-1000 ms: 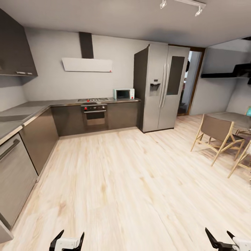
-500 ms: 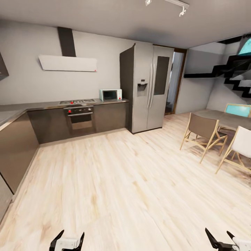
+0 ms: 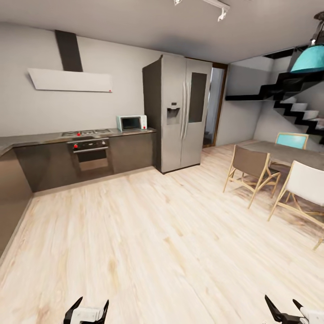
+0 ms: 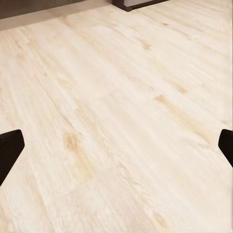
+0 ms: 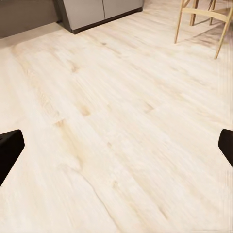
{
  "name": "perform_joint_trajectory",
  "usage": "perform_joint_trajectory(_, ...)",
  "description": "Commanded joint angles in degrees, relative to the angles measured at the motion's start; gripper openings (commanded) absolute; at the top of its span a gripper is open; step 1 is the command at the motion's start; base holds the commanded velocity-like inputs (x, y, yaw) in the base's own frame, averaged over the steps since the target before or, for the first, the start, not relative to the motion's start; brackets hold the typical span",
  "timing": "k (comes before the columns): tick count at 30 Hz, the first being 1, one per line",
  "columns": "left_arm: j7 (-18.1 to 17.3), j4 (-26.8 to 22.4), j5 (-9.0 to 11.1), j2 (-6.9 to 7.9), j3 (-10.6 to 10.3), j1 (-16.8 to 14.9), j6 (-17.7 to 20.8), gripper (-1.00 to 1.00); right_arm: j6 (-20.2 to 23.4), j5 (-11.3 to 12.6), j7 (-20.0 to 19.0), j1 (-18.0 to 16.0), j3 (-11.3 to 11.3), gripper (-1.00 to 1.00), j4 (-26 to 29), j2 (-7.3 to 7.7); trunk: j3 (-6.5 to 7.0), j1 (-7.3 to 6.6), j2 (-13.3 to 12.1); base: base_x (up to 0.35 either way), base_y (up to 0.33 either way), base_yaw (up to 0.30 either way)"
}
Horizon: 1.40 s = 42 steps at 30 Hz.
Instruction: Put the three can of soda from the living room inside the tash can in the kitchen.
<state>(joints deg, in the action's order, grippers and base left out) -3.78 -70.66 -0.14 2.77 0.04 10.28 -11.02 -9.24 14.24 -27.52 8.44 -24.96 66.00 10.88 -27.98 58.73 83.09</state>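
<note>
Both claws hang low over bare light wood floor (image 3: 171, 252), each cut off by the head view's bottom edge. The left gripper (image 3: 86, 310) and right gripper (image 3: 284, 308) stand spread wide with nothing between their dark fingertips (image 4: 9, 153), which barely enter the wrist views. Beyond lies the kitchen: grey cabinets (image 3: 130, 153), a built-in oven (image 3: 90, 155), a microwave (image 3: 131, 122) on the countertop, a range hood (image 3: 69, 80) and a steel refrigerator (image 3: 182, 112). Wooden chairs (image 3: 252, 173) flank a dining table (image 3: 288, 153), partly cropped, beneath a black staircase (image 3: 292, 105) and a teal lamp (image 3: 308, 60).
</note>
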Motion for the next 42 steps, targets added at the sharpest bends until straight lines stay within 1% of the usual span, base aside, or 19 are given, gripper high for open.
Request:
perform_joint_trajectory(1, 0.0, 0.0, -0.1, 0.02, 0.0, 0.0, 0.0, 1.00, 0.0, 0.0, 0.0, 0.0, 0.0, 1.00, 0.0, 0.01, 0.00, -0.01, 0.0, 0.112, -0.148, -0.234)
perform_joint_trajectory(42, -0.1, 0.0, 0.0, 0.04, -0.3, 0.0, -0.1, 1.00, -0.1, 0.0, 0.0, 0.0, 0.0, 1.00, -0.1, -0.03, 0.00, -0.01, 0.0, 0.157, -0.240, -0.232)
